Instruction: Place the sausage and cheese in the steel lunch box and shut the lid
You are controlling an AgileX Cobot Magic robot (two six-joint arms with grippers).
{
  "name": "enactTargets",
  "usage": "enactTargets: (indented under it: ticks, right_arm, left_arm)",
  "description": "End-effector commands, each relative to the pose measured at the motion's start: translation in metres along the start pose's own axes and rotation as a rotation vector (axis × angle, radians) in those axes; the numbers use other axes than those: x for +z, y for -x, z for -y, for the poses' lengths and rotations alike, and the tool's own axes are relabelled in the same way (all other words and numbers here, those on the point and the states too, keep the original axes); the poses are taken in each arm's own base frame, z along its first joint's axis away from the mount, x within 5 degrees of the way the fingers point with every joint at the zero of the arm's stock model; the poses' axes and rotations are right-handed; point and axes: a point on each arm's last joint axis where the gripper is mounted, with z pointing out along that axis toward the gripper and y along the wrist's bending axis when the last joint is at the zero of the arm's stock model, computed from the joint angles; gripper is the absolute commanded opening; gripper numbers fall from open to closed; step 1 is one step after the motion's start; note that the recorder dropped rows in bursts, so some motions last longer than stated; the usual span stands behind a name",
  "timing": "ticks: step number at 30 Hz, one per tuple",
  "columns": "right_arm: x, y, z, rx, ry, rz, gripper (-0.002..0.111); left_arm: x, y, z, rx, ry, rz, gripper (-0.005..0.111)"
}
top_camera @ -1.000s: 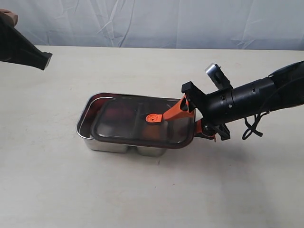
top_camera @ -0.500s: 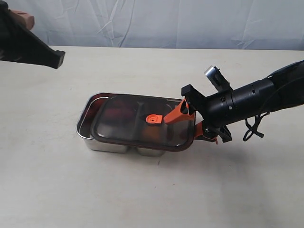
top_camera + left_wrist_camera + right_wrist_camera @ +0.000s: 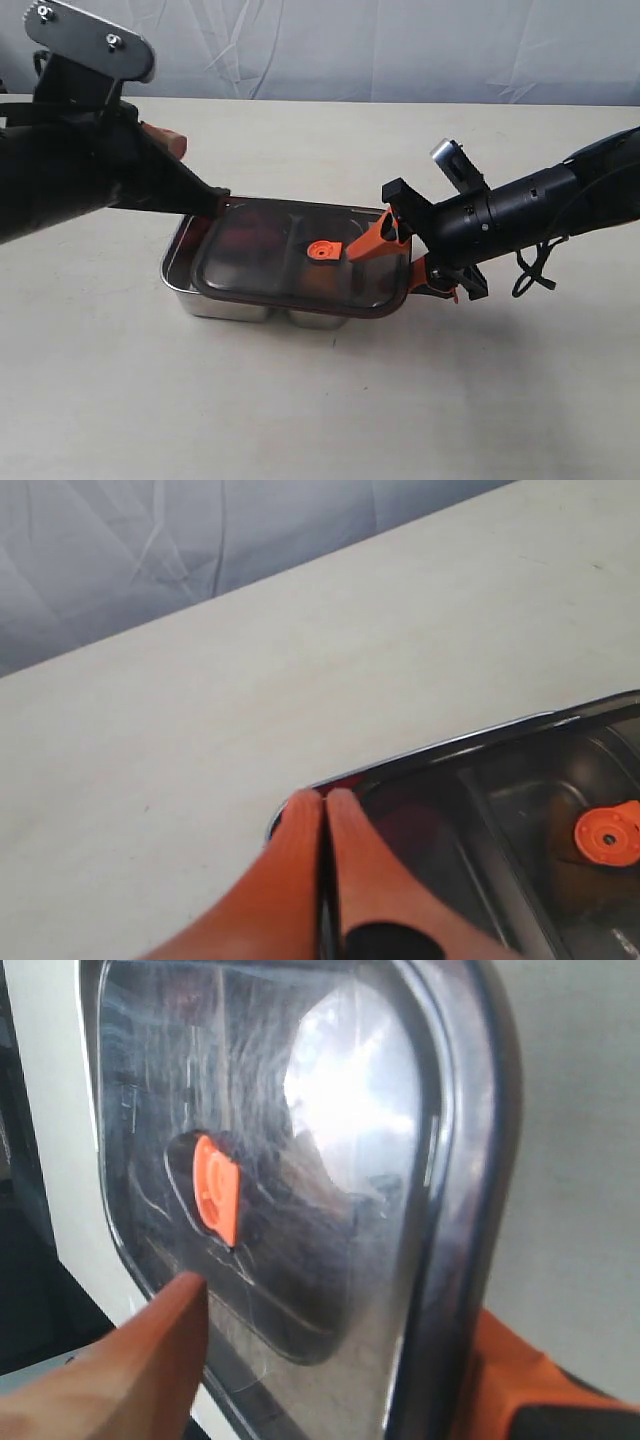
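Wrinkled grey-white cloth (image 3: 400, 50) hangs behind a pale table (image 3: 320, 400), and the steel lunch box (image 3: 225, 306) sits near the table's middle. The lid (image 3: 280, 265) lies on top of the box but is shifted toward its right end, so a strip of bare steel shows along the box's left side and the lid overhangs on the right. The small orange valve tab (image 3: 322, 250) sits at the lid's centre. Through the dark plastic, a red blur in the box's left part is the sausage (image 3: 252, 236) as far as can be told. A dull orange patch on the near side of the tab may be the cheese (image 3: 318, 281), though it is too murky to be sure. The left gripper (image 3: 222, 197) reaches in from beyond the box's left end with its orange fingers pressed together on nothing, their tip at the box's far left corner. The right gripper (image 3: 385, 268) comes in at the box's right end with its jaws spread. One finger lies over the lid pointing at the tab, the other sits below the overhanging rim, and the lid's edge runs between them.
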Motion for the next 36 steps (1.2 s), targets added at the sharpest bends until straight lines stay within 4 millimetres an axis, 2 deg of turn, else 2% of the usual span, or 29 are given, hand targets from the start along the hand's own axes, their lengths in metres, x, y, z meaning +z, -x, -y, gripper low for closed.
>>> enactTargets:
  ticks: [1,4,8,10,15,17,26,36]
  right_arm:
    - [-0.001,0.001,-0.001,-0.013,-0.002,0.005,0.058]
    - [-0.001,0.002,0.000,-0.013,-0.010,0.013,0.058]
    - [-0.001,0.004,0.001,-0.007,-0.024,0.034,0.058]
    - [-0.001,0.004,0.001,-0.007,-0.024,0.034,0.058]
    - [-0.001,0.003,0.001,-0.013,-0.026,0.030,0.058]
    - [-0.001,0.003,0.001,-0.020,-0.030,0.026,0.058]
    - [-0.001,0.002,0.000,0.008,-0.020,0.013,0.058]
    - [-0.005,0.017,-0.009,0.021,-0.021,0.073,0.058]
  left_arm:
    - [0.008,-0.006,0.012,-0.031,-0.093,-0.029,0.000]
    - [0.006,-0.005,0.023,-0.064,-0.223,-0.022,0.000]
    - [0.004,-0.005,0.028,-0.074,-0.276,-0.019,0.000]
    - [0.005,-0.005,0.024,-0.066,-0.236,-0.021,0.000]
    - [0.008,-0.008,-0.002,0.005,0.055,-0.042,0.000]
    - [0.007,-0.008,-0.008,0.041,0.119,-0.050,0.000]
    - [0.007,-0.008,-0.009,0.083,0.126,-0.054,0.000]
    - [0.007,-0.008,-0.005,0.082,0.090,-0.049,0.000]
